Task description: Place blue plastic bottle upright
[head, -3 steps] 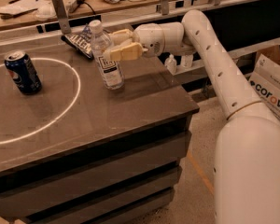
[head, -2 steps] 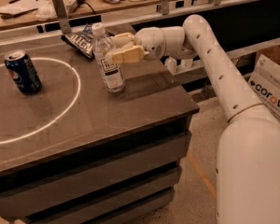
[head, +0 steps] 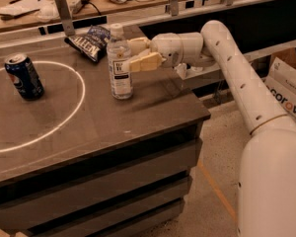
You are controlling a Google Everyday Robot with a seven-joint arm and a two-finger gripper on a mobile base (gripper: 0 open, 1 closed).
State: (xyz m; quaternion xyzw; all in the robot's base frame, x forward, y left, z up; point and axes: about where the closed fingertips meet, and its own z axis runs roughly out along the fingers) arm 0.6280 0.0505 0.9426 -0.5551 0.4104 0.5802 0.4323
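- Step in hand: the blue plastic bottle (head: 119, 65) stands upright on the dark table (head: 113, 125), cap on top, so I judge the placing itself is almost done and the letting go is the step now.
- The bottle is directly in front of the gripper (head: 134, 54), at its fingertips, on the side away from the arm.
- The gripper's two fingers (head: 147, 62) are spread apart, one higher and one lower, with a clear gap between them. Their tips are still on either side of the bottle, one in front and one behind. I cannot tell if a tip touches the label or is just beside it.
- Next move, in my judgement: pull the gripper straight back along the arm, without sideways sweep, because the bottle is slim and tall and a small push could tip it.
- Further beyond the bottle, well apart from the gripper, a blue soda can (head: 23, 76) stands inside a white circle (head: 80, 102). A dark snack bag (head: 91, 41) lies near the bottle, on its far side.
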